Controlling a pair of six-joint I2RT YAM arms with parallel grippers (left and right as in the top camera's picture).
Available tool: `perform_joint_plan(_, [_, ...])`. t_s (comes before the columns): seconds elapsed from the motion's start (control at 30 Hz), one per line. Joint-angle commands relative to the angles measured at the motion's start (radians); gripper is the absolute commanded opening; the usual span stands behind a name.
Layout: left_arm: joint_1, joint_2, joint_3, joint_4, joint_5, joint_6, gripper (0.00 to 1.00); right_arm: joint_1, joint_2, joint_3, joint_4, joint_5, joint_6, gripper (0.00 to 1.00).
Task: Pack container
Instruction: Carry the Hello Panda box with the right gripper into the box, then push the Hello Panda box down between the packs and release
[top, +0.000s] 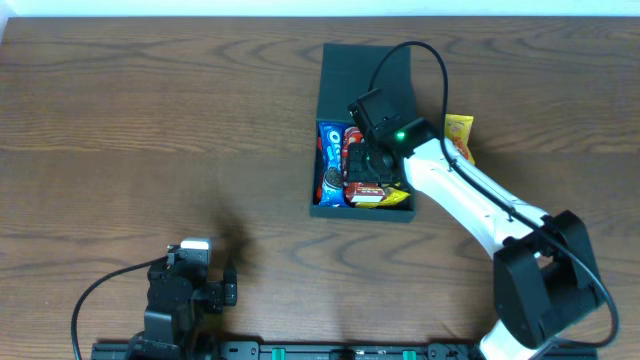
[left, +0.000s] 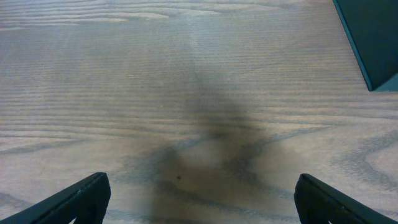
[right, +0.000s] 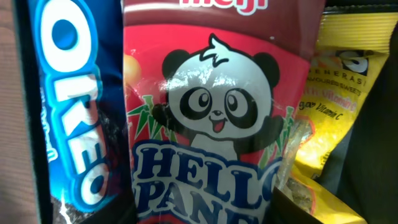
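Observation:
The dark container (top: 362, 213) stands open at the table's middle, its lid (top: 350, 80) laid back. Inside lie a blue Oreo packet (top: 329, 160), a red Hello Panda packet (top: 352, 140) and a yellow packet (top: 392, 197). My right gripper (top: 368, 160) is down inside the box. In the right wrist view the Hello Panda packet (right: 211, 124) fills the middle, with the Oreo packet (right: 68, 112) left of it and the yellow packet (right: 336, 93) right. My left gripper (top: 228, 288) is open and empty over bare wood (left: 202, 199).
Another yellow snack packet (top: 459, 135) lies on the table just right of the container, beside the right arm. A corner of the container (left: 373, 37) shows at the top right of the left wrist view. The table's front edge runs near the left arm's base.

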Motion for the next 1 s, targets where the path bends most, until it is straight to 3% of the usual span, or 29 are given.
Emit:
perform_joint_plan(0.0, [0.007, -0.006, -0.05, -0.04, -0.014, 0.01, 0.95, 0.015, 0.011, 0.023, 0.003, 0.001, -0.021, 0.7])
perform_joint_plan(0.07, [0.007, -0.006, -0.05, -0.04, -0.014, 0.01, 0.95, 0.015, 0.011, 0.023, 0.006, 0.002, -0.048, 0.99])
perform_joint_plan(0.33, [0.007, -0.006, -0.05, -0.04, -0.014, 0.01, 0.95, 0.015, -0.019, 0.057, -0.034, 0.008, -0.057, 0.99])
perform_joint_plan(0.77, [0.007, -0.006, -0.05, -0.04, -0.014, 0.01, 0.95, 0.021, -0.232, 0.195, -0.229, -0.003, -0.07, 0.99])
perform_joint_plan(0.97, [0.007, -0.006, -0.05, -0.04, -0.014, 0.01, 0.95, 0.043, -0.225, 0.185, -0.221, -0.052, -0.219, 0.99])
